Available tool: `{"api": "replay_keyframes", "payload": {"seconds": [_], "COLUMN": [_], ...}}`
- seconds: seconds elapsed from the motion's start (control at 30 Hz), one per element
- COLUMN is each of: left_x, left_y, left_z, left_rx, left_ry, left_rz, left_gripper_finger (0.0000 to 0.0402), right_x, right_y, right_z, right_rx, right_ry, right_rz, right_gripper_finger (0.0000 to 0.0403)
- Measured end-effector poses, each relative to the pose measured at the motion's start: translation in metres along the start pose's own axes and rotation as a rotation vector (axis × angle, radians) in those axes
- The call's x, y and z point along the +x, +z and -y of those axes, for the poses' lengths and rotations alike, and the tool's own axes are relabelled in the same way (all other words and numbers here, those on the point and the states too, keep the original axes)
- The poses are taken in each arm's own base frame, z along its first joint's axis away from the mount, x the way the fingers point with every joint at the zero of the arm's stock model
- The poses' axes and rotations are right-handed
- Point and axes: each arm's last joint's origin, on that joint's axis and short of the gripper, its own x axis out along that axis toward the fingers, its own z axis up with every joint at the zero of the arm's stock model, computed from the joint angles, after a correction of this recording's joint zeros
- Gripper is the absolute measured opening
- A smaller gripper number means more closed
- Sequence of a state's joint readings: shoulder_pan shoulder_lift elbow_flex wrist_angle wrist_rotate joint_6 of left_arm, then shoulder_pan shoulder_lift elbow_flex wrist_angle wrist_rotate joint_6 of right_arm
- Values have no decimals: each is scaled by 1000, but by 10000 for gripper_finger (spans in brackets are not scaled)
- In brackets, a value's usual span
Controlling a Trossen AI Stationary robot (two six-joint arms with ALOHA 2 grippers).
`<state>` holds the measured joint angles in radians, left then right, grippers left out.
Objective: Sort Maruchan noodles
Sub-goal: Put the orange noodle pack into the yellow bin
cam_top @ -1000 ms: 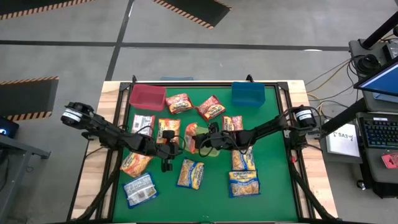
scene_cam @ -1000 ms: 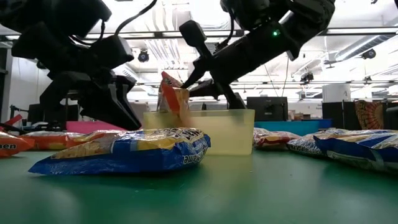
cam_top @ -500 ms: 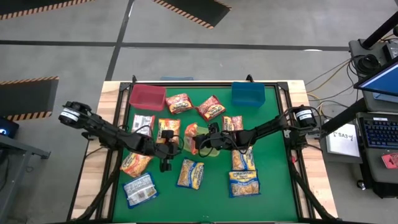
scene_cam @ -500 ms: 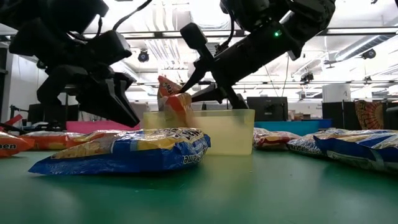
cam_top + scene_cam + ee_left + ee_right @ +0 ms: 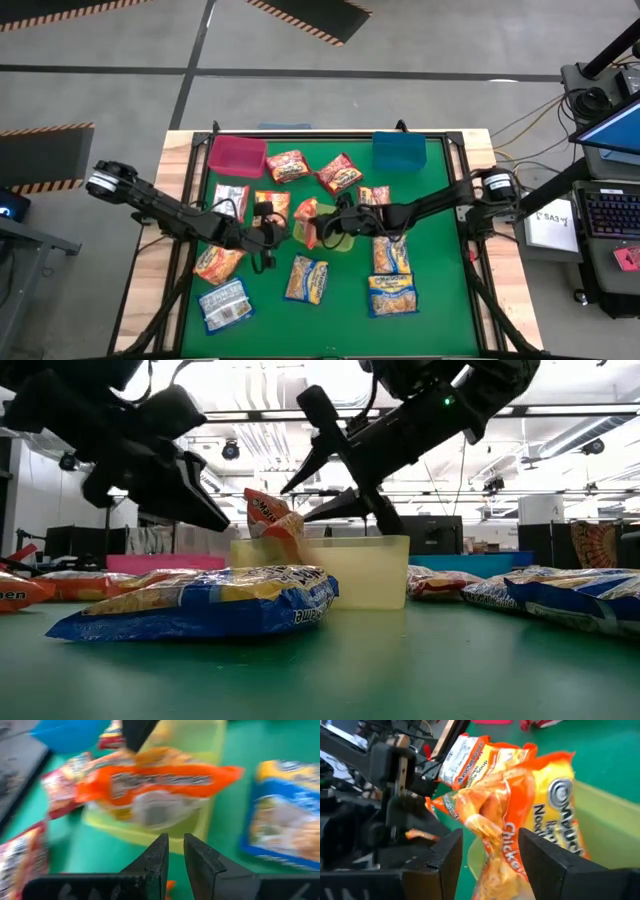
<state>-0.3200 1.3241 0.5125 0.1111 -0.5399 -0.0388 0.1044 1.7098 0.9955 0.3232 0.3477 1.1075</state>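
1. Two arms meet at the table's middle, over a pale green bin [image 5: 345,570]; noodle packets [image 5: 306,278] lie all around it.
2. Right gripper [image 5: 335,478] hangs above the bin with fingers spread apart, and an orange packet [image 5: 272,520] stands tilted on the bin's left rim. I judge this the release step; next, the packet must fall fully inside.
3. Left gripper [image 5: 172,851], fingers nearly closed and holding nothing, waits just left of the bin.
4. The low view shows the packet leaning on the rim; the high view shows this too.
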Motion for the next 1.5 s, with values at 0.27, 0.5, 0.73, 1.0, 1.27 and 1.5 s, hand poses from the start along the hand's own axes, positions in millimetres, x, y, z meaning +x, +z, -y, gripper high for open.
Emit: {"api": "replay_keyframes", "payload": {"seconds": [0.27,0.5,0.73,1.0,1.27,1.5], "left_x": [4,4,5,6,11,14], "left_y": [-9,-19,-24,-33,-35,-31], "left_z": [1,0,2,3,6,7], "left_rx": [12,6,-2,3,4,1], "left_ry": [52,56,-8,-31,-27,-27], "left_rz": [-32,-48,-15,-1,13,53], "left_gripper_finger": [42,42,42,42,42,42], "right_x": [-33,-45,-30,6,30,40], "right_y": [18,21,9,-1,-10,-13], "right_z": [-5,-4,5,-8,-13,-26], "right_rx": [-222,-354,-382,-474,-562,-559], "right_ry": [-89,-134,-154,-210,-326,-268], "right_rz": [-69,-115,-178,-286,-379,-404], "right_gripper_finger": [125,22,10,9,9,9]}}
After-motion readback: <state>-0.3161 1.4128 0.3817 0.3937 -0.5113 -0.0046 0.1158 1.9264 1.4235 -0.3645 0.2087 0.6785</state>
